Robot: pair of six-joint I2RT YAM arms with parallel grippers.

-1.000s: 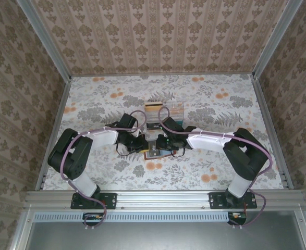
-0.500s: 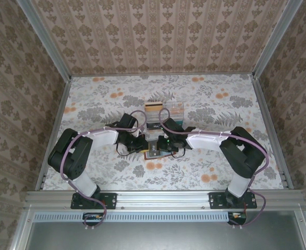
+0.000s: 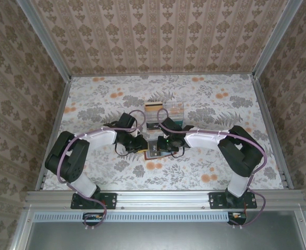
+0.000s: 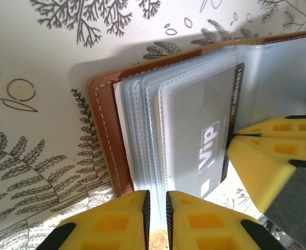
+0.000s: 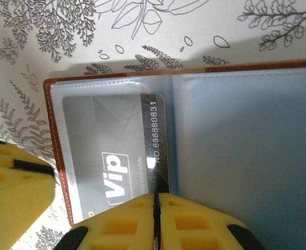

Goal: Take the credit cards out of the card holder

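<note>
the card holder [image 3: 154,151] lay open on the flowered worktop [image 3: 100,99], near the middle, just in front of a clear plastic box [image 3: 166,115] with cards standing in it. both arms reached in low from either side and met over the holder.

in the left wrist view the holder's brown stitched cover [image 4: 103,130] lay flat, with a stack of clear plastic sleeves [image 4: 139,135] fanned on top of it. a grey card [image 4: 194,140] marked "vip" sat in the uppermost sleeve.

left pincer [image 4: 155,219]: the yellow pads stood a narrow slit apart at the near edge of the sleeves. nothing was seen between them, and the worktop print showed through the gap. in the right wrist view it sat [image 5: 38,167] against the outer brown edge of the holder.

right pincer [image 5: 156,213]: the pads were pressed together, with their tips at the dark numbered edge of the card [image 5: 111,146]. the left wrist view showed the same, the tips [image 4: 233,136] meeting on that edge. the card still lay flat in its sleeve, though whether it was pinched, or the sleeve caught with it, could not be told.

the blue-grey lining [image 5: 246,156] of the other half lay open beside the card.
</note>
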